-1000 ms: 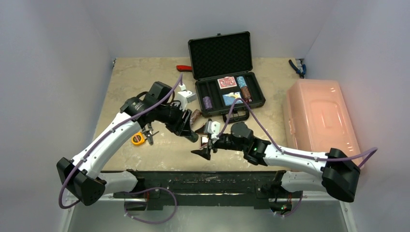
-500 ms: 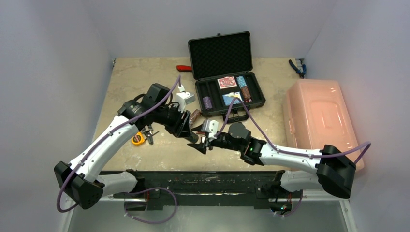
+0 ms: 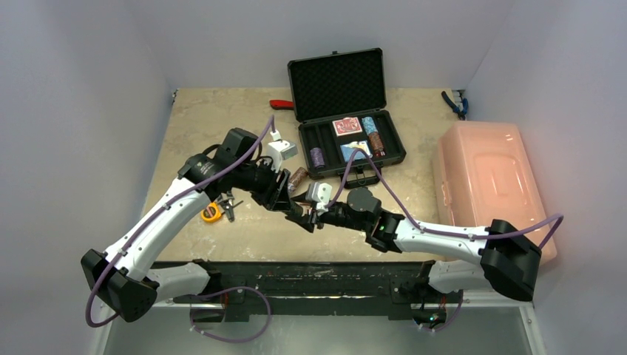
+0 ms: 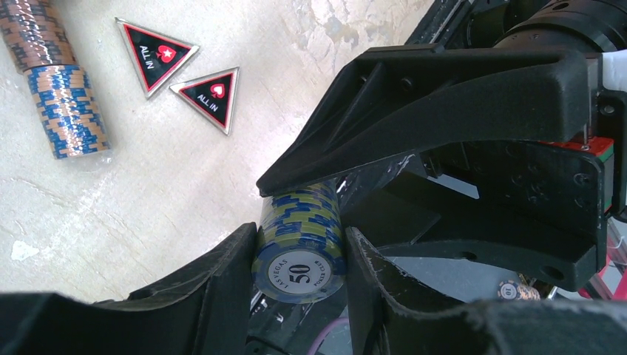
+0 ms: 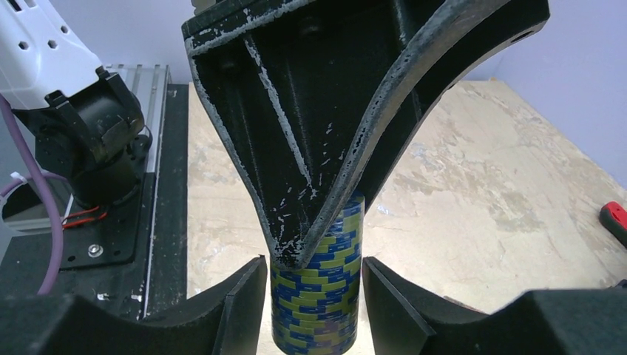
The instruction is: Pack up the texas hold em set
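My left gripper is shut on a blue-and-yellow chip stack, held above the table in front of the open black briefcase. My right gripper straddles the same stack; its jaws are open, with slim gaps at the stack's sides. The two grippers meet near the table's front middle, left and right. The case holds a red deck, a blue deck and chip stacks. A brown-and-blue chip stack and two triangular "ALL IN" markers lie on the table.
A large pink plastic bin fills the right side. A yellow tape measure lies under the left arm. Red-handled pliers rest left of the case lid, and blue-handled pliers lie at the back right.
My right gripper has moved left to the stack in my left gripper and narrowed its jaws around it. The left gripper's hold has not changed.
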Controlling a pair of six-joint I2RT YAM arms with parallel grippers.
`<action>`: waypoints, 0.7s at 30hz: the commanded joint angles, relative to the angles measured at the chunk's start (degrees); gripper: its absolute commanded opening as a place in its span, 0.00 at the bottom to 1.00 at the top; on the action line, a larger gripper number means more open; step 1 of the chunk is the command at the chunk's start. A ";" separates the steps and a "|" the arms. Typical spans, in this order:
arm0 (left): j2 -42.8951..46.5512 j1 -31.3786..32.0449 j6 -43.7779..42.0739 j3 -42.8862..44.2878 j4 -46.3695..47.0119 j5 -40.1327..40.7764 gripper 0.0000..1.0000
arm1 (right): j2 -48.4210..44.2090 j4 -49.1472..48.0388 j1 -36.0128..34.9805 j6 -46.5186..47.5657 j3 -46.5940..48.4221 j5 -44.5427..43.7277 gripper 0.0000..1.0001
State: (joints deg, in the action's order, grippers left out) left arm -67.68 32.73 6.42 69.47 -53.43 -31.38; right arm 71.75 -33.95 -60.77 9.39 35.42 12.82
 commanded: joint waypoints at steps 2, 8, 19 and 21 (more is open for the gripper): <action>2.02 -0.36 -0.08 0.23 3.93 -3.28 0.00 | -0.03 -1.92 -0.49 0.10 2.38 -1.38 0.50; 2.55 -0.58 -0.11 -0.11 4.46 -3.82 0.00 | 0.66 -1.25 -0.57 -0.15 2.98 -1.83 0.29; 4.17 -3.66 2.01 -1.18 5.84 -2.05 0.69 | 0.34 -0.11 -0.75 -0.72 3.97 -1.87 0.00; 4.93 -5.17 2.86 -1.66 6.60 -1.52 0.85 | 0.16 0.19 -0.75 -0.76 3.98 -2.12 0.00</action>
State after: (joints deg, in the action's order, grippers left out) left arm -65.69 30.02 7.51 68.45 -51.29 -32.34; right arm 72.51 -32.10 -61.14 8.99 36.69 11.49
